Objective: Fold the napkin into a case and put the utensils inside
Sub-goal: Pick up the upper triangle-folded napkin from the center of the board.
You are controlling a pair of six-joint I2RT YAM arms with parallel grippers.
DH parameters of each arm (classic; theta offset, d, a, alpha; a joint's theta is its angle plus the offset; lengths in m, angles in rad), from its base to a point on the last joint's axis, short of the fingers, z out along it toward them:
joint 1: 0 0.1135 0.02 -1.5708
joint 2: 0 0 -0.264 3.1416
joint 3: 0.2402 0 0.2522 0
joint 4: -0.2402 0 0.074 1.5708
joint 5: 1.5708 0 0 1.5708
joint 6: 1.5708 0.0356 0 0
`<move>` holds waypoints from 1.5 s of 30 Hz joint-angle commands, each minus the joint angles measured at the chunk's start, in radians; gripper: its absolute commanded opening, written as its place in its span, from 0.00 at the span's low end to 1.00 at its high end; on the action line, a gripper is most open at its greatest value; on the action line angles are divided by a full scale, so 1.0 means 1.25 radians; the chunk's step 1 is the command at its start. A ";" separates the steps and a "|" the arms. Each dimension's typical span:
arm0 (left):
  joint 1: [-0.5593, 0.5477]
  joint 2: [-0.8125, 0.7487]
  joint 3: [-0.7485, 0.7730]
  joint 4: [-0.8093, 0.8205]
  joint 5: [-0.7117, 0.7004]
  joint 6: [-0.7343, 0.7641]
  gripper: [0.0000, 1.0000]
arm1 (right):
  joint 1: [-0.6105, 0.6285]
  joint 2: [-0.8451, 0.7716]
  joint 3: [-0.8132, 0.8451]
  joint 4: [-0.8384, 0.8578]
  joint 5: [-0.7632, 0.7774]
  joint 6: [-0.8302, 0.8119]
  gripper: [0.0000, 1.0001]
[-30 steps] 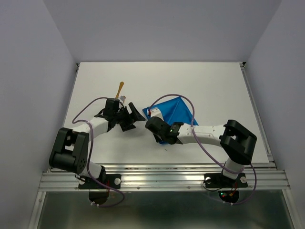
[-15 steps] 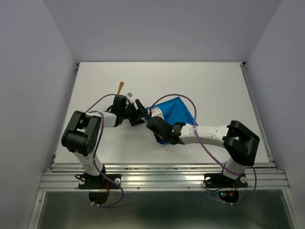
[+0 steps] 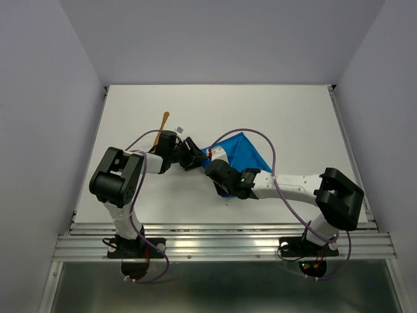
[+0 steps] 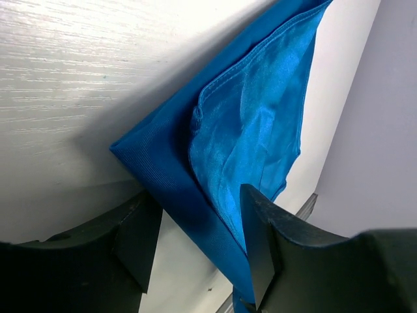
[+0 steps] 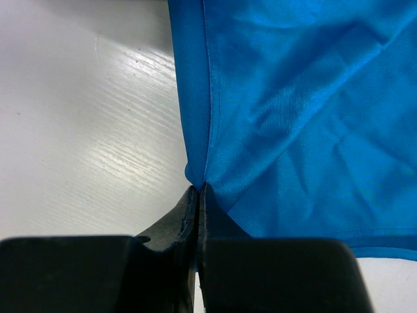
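The napkin (image 3: pixel 242 149) lies partly folded on the table (image 3: pixel 293 111); more folding is left. At left, one utensil (image 3: pixel 163 122) lies outside it. The left end effector (image 4: pixel 199 215) is wide open around a corner; the right end effector (image 5: pixel 197 195) pinches the edge tight.

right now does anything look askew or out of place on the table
Nothing spilled or damaged. The napkin lies folded in a skewed triangle, its layers not lined up at the corner inside the open left tool. The right tool is pinched shut on the napkin's edge. One golden utensil lies apart, beyond the left arm.
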 commanded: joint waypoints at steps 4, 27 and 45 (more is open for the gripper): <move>-0.007 0.018 0.025 0.008 -0.036 -0.020 0.53 | 0.006 -0.038 -0.014 0.038 0.007 0.009 0.01; -0.017 -0.087 0.041 -0.129 -0.135 -0.099 0.00 | 0.022 0.000 0.045 -0.047 -0.006 -0.071 0.58; -0.022 -0.092 0.034 -0.150 -0.143 -0.107 0.00 | 0.109 0.142 0.137 -0.061 0.151 -0.080 0.63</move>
